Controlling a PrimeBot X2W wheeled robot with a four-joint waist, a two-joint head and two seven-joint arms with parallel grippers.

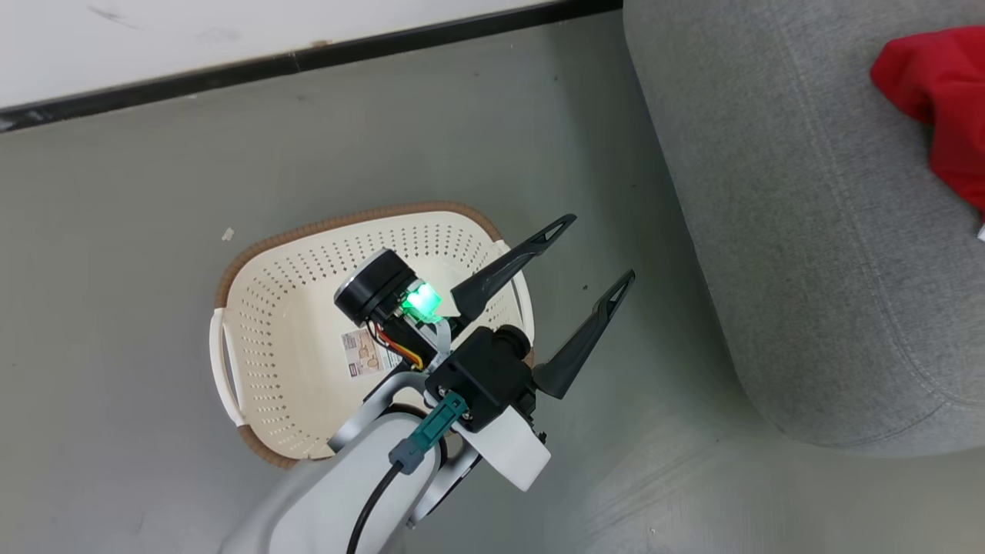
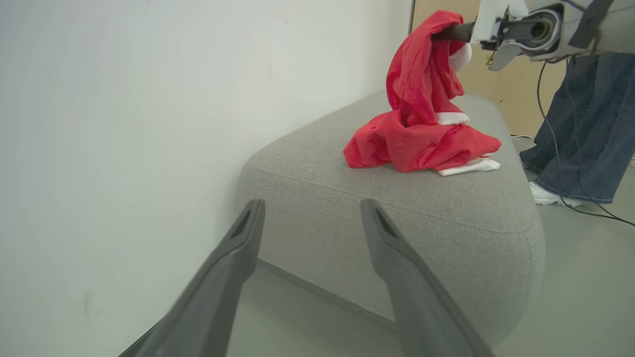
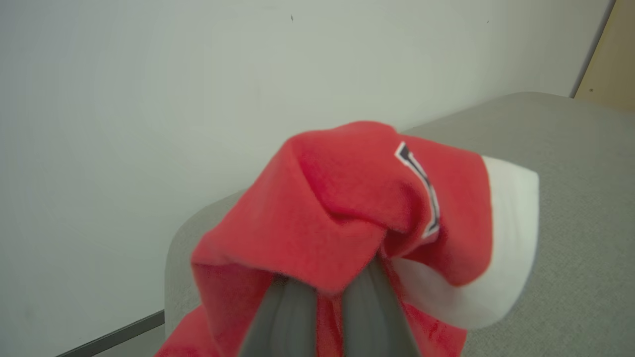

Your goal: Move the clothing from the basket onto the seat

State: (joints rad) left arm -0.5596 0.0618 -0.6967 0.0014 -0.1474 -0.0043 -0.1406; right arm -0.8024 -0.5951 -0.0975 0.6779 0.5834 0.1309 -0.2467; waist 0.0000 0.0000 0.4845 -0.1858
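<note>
1. Head view: the basket [image 1: 346, 219] sits on the floor just off the seat's [image 1: 808, 231] rounded corner, and what shows of its inside is bare. The left hand [image 1: 600, 246] hovers over the basket rim nearest the seat, fingers spread wide, holding nothing. The clothing [image 1: 939, 85] lies on top of the seat.
2. Left wrist view: the red clothing is piled on the seat top, back from the seat's near corner. The right hand [image 2: 449, 32] is above the seat, pinching one garment by its top. That garment hangs down with its tail resting on the pile. A person's legs [image 2: 585, 124] stand on the floor just past the seat, with a cable [image 2: 560, 163] trailing beside them.
3. Right wrist view: the right hand [image 3: 325, 297] is pressed together on a red fold, with a white cuff draped beside the fingers and the seat below.
4. Risk: when the right hand spreads, cloth draped over the fingers may snag and get dragged off the seat as the arm pulls away. The white hem near the seat's edge could slide to the floor. The person and the cable are close to that arm.
5. Hard to see:
   - The left arm covers part of the basket bottom, so I cannot confirm it is empty.
   - The clothing is cut off by the frame edge in the head view.
   - The right fingertips are buried in cloth.
   - The two garments cannot be told apart in the pile.
</note>
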